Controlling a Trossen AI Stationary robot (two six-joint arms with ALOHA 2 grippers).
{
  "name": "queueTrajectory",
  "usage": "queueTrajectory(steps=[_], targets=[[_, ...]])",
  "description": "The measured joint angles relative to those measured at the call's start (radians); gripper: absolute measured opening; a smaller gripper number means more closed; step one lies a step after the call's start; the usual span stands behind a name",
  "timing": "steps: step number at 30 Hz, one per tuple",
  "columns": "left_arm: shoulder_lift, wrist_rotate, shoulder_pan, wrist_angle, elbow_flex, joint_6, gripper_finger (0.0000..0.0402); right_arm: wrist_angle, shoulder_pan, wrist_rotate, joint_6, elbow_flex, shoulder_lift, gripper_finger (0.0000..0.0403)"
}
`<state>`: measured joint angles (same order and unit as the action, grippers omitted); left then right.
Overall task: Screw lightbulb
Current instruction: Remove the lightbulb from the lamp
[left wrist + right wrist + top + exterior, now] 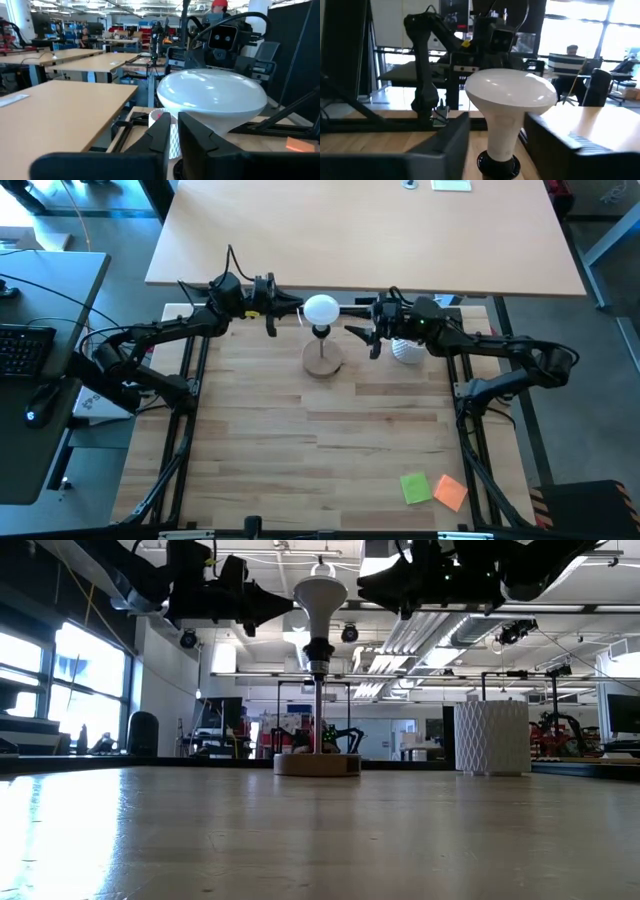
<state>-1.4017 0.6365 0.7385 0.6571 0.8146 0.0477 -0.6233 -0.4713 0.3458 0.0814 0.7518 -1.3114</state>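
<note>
The white lightbulb [321,308] stands upright, its narrow end in the black socket [498,164] on the stem of the round wooden lamp base [322,360]. My left gripper [174,137] is level at the globe's left side, its fingers only a narrow slit apart, with nothing between them. My right gripper [502,145] is level on the bulb's right and open wide. In its wrist view the bulb's neck [504,130] shows in the gap with room on both sides. From above its fingertips [362,338] stop short of the bulb. My left gripper's fingertips [298,310] stand right at the left side of the bulb's globe [215,95], level, from the table's left. I cannot tell whether they touch it.
A white ribbed cup [407,350] stands right of the lamp base, under my right arm. A green sticky note [415,488] and an orange one [450,492] lie near the front right. The middle and front of the wooden table [300,450] are free room.
</note>
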Motion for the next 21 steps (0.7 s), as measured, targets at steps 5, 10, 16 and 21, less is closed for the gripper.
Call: queueTrajectory(steps=[5, 10, 16, 21], targets=[[0.000, 0.022, 0.001, 0.009, 0.000, -0.007, 0.0068, 0.005, 0.000, 0.002, -0.003, 0.054, -0.053, 0.0266], [0.000, 0.118, 0.001, 0.023, 0.000, -0.007, 0.0103, 0.005, 0.000, 0.001, 0.003, 0.075, -0.061, 0.0278], [0.000, 0.146, -0.008, 0.024, 0.000, -0.007, 0.0154, 0.006, -0.009, 0.002, -0.014, 0.094, -0.085, 0.0279], [0.000, 0.134, -0.040, 0.022, 0.000, -0.012, 0.0188, 0.008, -0.036, 0.012, -0.040, 0.131, -0.127, 0.0279]])
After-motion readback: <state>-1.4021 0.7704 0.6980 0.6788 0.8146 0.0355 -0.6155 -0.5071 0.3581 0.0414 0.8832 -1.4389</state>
